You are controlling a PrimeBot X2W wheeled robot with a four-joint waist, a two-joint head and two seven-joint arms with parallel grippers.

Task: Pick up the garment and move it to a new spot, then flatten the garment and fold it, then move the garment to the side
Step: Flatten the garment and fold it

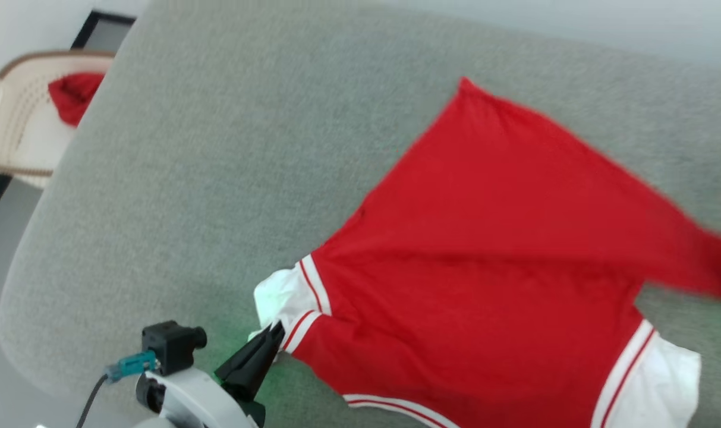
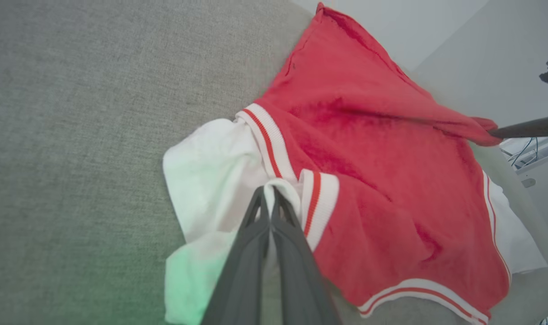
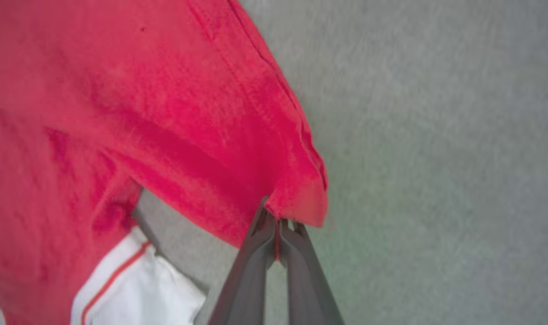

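I have the red jersey-style garment (image 1: 491, 249), with white short sleeves and red-and-white striped trim, spread over the lower right of the head view. It lies on the grey fabric-covered surface (image 1: 217, 148), its red body reaching up towards the middle of the top edge. My left gripper (image 1: 275, 329) comes in from the lower left of that view. Its two dark fingers are pressed together on a fold of the crumpled white sleeve (image 2: 210, 167), just beside the striped cuff, as the left wrist view shows at centre. My right gripper (image 3: 278, 221) rises from the bottom middle of the right wrist view, fingers pinched tight on a red corner of the garment. From that corner the cloth stretches up and left in a taut ridge, raised off the grey surface, with a gap of grey visible beneath it. The other white sleeve lies flat at the lower right of the head view. In the upper left corner of that view, beyond the surface's edge, sits a cream woven basket (image 1: 15, 131) with a red cloth (image 1: 75, 95) in it.
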